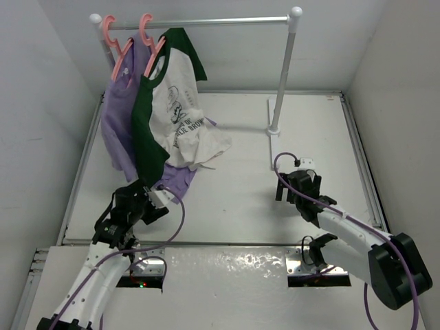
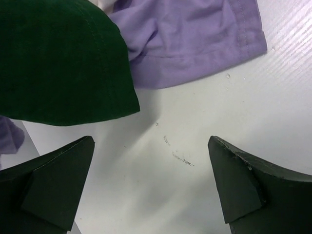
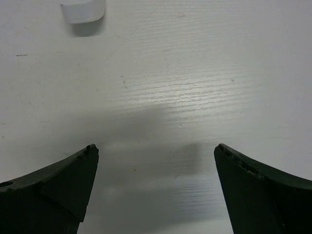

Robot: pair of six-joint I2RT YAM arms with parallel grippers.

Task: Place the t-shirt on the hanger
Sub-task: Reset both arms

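Observation:
The t-shirt (image 1: 180, 113), white with dark green sleeves and a black graphic, hangs on a pink hanger (image 1: 148, 36) hooked on the rack rail at the back left. Its lower part bunches on the table. A green sleeve (image 2: 58, 58) fills the upper left of the left wrist view. My left gripper (image 1: 152, 194) is open and empty just below the hanging sleeve; the left wrist view shows its jaws wide apart (image 2: 151, 180) over bare table. My right gripper (image 1: 297, 184) is open and empty over the table at right, also seen in the right wrist view (image 3: 156, 187).
A plain purple t-shirt (image 1: 122, 110) hangs on a second pink hanger (image 1: 113, 41) beside the first; its hem (image 2: 195, 44) lies on the table. The grey rack rail (image 1: 206, 22) spans the back, with its right post (image 1: 283, 75) on a white foot (image 3: 83, 10).

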